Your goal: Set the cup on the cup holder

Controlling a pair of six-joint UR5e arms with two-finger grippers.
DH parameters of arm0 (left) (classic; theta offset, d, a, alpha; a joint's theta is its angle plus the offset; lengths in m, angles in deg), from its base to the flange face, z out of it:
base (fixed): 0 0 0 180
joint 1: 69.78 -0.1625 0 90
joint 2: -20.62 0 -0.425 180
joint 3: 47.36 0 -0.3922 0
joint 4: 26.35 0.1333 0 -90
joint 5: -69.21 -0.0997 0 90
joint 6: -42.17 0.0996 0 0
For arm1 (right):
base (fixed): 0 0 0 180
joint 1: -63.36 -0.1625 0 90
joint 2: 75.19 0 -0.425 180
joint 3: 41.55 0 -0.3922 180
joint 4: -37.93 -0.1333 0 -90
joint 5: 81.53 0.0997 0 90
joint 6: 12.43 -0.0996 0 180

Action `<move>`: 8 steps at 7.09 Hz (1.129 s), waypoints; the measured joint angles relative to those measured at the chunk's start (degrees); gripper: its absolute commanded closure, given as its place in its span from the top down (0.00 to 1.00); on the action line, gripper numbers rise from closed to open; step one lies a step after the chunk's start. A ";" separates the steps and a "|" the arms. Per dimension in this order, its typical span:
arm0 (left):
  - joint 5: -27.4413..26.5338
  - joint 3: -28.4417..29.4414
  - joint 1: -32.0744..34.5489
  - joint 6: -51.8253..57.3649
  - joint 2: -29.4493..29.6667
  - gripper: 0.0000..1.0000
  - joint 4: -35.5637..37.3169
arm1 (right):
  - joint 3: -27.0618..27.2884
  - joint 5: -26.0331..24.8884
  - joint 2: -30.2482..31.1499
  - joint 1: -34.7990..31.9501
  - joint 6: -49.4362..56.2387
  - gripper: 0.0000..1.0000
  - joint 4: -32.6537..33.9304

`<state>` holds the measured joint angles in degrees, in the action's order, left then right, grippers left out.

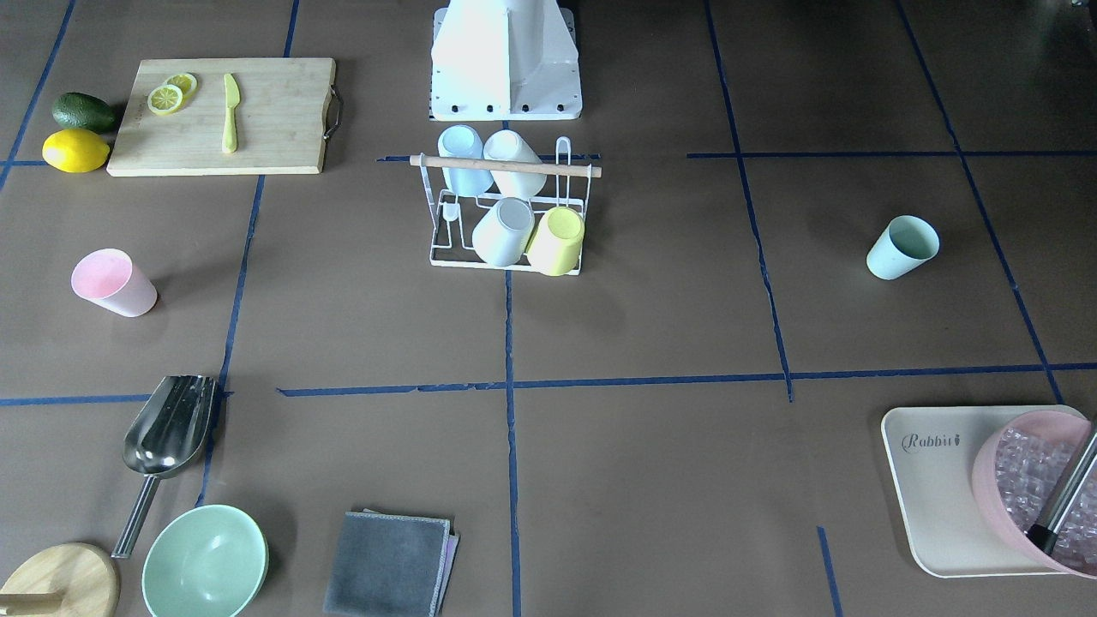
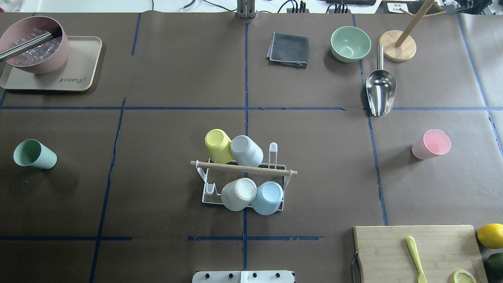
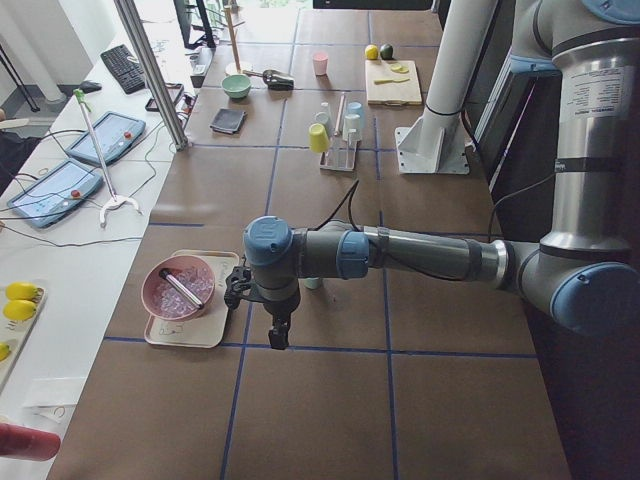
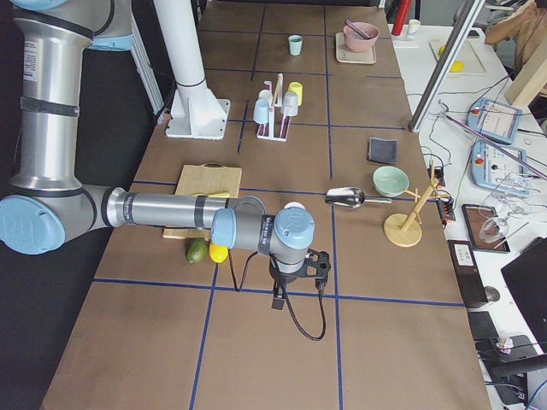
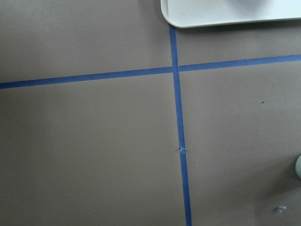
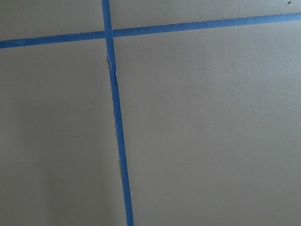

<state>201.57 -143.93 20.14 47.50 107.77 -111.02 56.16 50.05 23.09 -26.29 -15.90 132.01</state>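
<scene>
The white wire cup holder with a wooden rod stands at the table's middle, also in the overhead view. Several cups hang on it: yellow, grey, white, blue. A green cup stands alone on my left side. A pink cup stands alone on my right side. My left gripper shows only in the exterior left view, well above the table near the green cup. My right gripper shows only in the exterior right view, in front of the pink cup. Both are open.
A cream tray with a pink bowl of ice is at the far left. A steel scoop, green bowl, grey cloth and wooden stand are at the far right. A cutting board with a lemon and an avocado is near right.
</scene>
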 measured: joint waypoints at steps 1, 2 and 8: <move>0.00 0.92 0.04 -1.20 0.04 1.00 -0.48 | 0.01 -0.02 -0.01 0.00 0.03 1.00 -0.07; -0.01 1.38 0.10 -3.40 -0.03 1.00 -1.36 | -0.01 -0.04 0.00 0.00 0.06 1.00 -0.20; 0.54 0.20 0.04 -5.29 0.66 1.00 -2.59 | 1.61 -0.53 -2.55 1.07 -0.17 1.00 0.30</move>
<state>202.10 -143.73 20.18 42.21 108.43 -113.60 57.77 49.52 20.54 -25.22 -16.07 132.31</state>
